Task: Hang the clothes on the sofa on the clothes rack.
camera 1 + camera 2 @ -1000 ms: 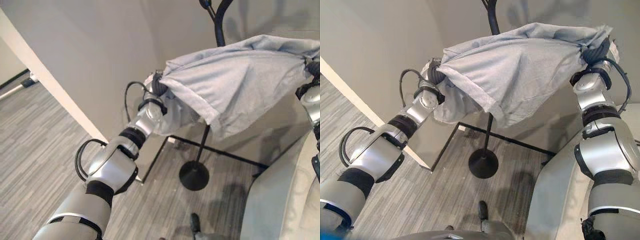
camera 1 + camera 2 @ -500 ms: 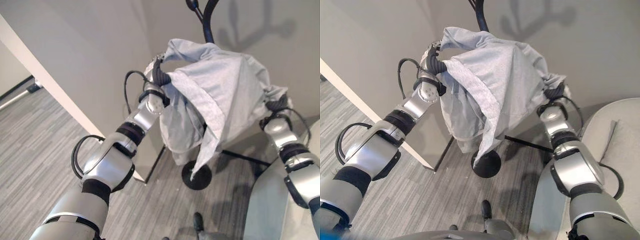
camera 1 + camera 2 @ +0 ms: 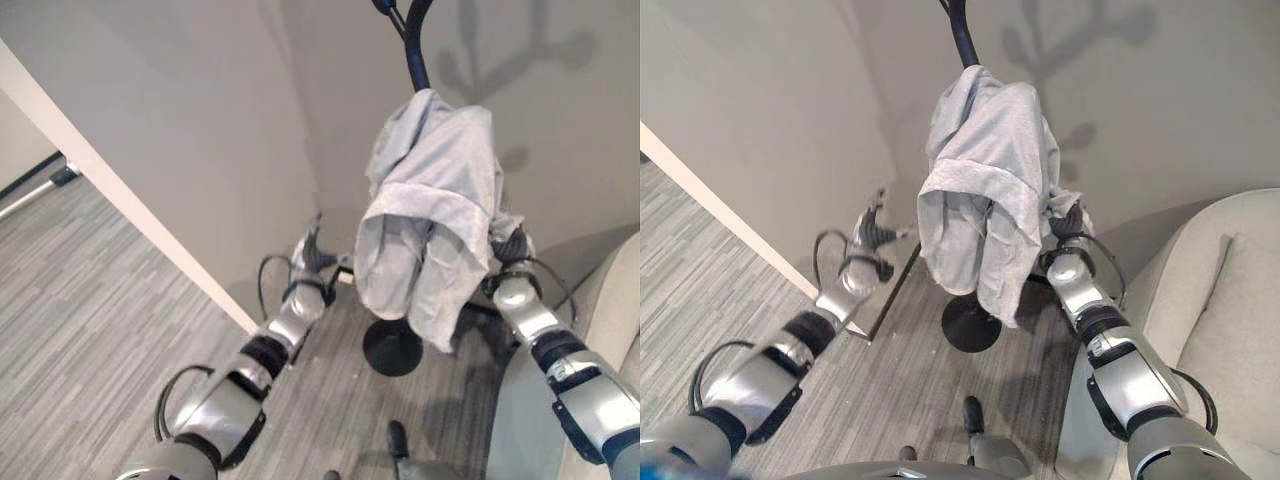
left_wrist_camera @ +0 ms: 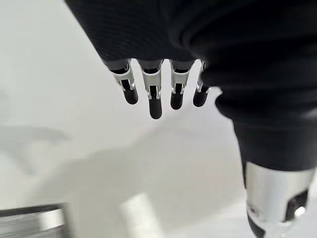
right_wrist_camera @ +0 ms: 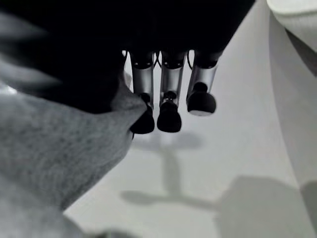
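grey garment [image 3: 985, 190] drapes over the clothes rack [image 3: 962, 35]; left hand [image 3: 872, 237] released, right hand [image 3: 1068, 225] fingers grasping the cloth.

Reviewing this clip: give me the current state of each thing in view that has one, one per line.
grey garment: draped over the clothes rack, hanging down in folds.
clothes rack: upright on its round base.
left hand: open, fingers straight, holding nothing, apart from the garment.
right hand: fingers closed, gripping the cloth.
sofa: no clothes visible on it.
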